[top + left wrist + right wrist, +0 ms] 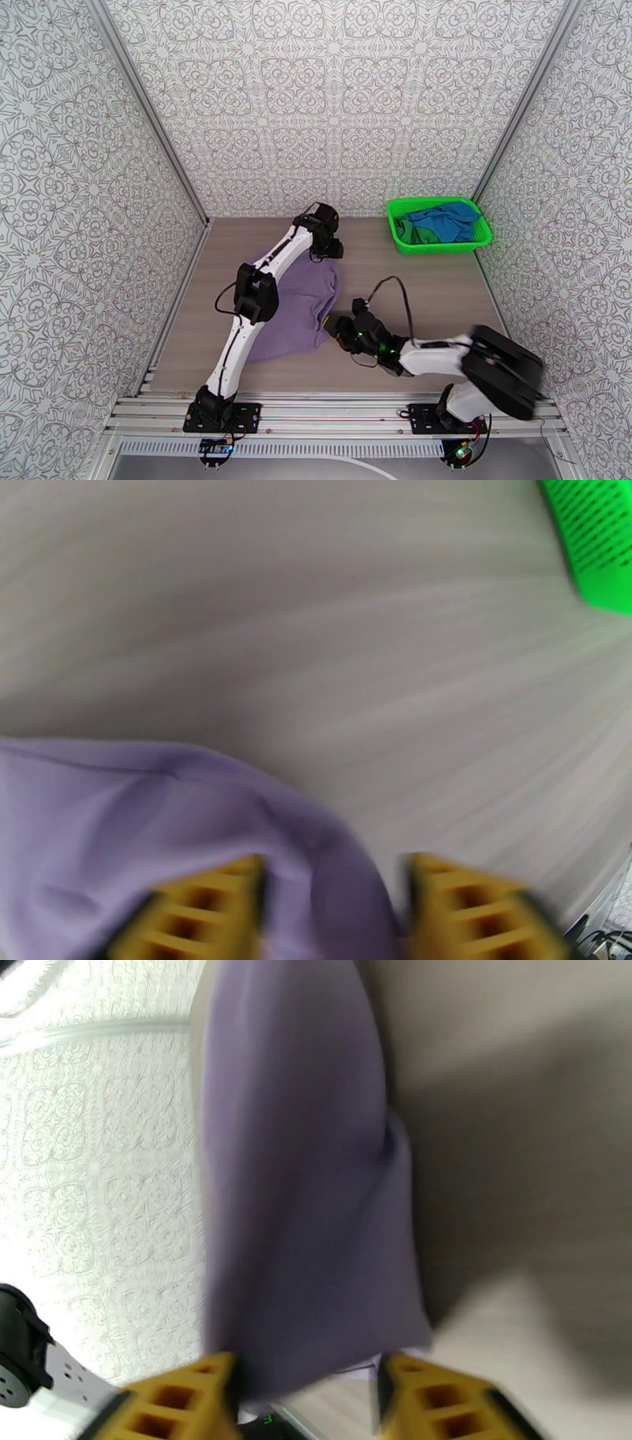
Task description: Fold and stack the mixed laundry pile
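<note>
- A lavender-grey soft cloth garment [296, 312] lies spread on the grey wooden table [419, 292], left of centre. Its long axis runs from the near left to the far right.
- The left arm reaches across this cloth. The left gripper [333, 872] sits at the garment's far right corner with its yellow fingers apart, and the rounded cloth edge lies in the gap between them, not clamped. The wrist view is blurred.
- The right gripper [308, 1366] sits low at the garment's near right edge, pointing left into it. Its fingers also stand apart, with lavender cloth stretching away from the gap and nothing pinched.
- So the garment's right edge runs between the two grippers, one arm near each end. I'd judge the next fold turns on that edge, and each arm is nearest its own corner.
- At the far right stands a bright green plastic mesh basket [442, 246] holding a bright blue cloth garment [450, 217] and a dark green one [411, 230]. Both are well apart from the grippers and not yet folded.
</note>
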You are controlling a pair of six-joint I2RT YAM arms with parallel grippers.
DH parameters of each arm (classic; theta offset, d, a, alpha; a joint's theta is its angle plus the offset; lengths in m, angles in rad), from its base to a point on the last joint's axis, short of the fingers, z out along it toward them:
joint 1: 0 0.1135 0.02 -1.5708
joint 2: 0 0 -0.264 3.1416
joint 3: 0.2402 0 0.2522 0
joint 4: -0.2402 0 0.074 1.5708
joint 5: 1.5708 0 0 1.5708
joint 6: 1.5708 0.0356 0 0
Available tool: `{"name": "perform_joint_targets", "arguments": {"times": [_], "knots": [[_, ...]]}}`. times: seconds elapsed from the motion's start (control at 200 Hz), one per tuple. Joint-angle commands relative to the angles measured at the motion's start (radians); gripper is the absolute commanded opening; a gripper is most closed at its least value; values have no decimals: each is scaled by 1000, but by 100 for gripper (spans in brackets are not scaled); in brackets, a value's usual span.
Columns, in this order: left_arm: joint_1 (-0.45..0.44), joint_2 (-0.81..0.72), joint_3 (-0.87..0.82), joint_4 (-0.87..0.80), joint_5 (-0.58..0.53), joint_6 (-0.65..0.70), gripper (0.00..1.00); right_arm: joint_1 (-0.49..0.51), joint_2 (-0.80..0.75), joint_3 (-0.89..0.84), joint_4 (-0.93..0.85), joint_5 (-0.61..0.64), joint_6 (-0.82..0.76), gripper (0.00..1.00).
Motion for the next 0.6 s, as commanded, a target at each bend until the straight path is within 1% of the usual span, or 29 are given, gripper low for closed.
{"name": "perform_joint_targets", "arguments": {"times": [0.0,0.015,0.03,0.12,0.17,0.245,0.305,0.325,0.375,0.445,0.5,0.595], "knots": [[0,14,-11,140,97,-32,95,1,-195,58,-519,312,-129,68],[-2,7,-17,154,107,-33,98,1,-221,64,-562,334,-139,69],[-2,0,-22,169,117,-32,99,1,-248,69,-597,361,-150,71],[-10,-58,-65,256,158,-24,99,1,-379,94,-772,465,-211,74],[-16,-101,-94,288,163,-12,99,0,-420,105,-816,488,-259,74],[-23,-181,-149,305,126,13,99,-5,-441,127,-856,492,-335,74],[-23,-263,-220,303,77,29,100,-16,-414,162,-865,462,-406,74],[-21,-289,-253,302,57,33,99,-22,-399,176,-865,446,-454,74],[-18,-392,-340,297,3,39,99,-39,-345,218,-861,393,-533,72],[-4,-529,-529,291,-91,28,100,-55,-252,281,-853,323,-628,68],[13,-649,-678,291,-131,3,99,-61,-171,333,-839,261,-693,63],[53,-862,-936,271,-190,-68,99,-63,-53,405,-823,148,-779,60]]}}
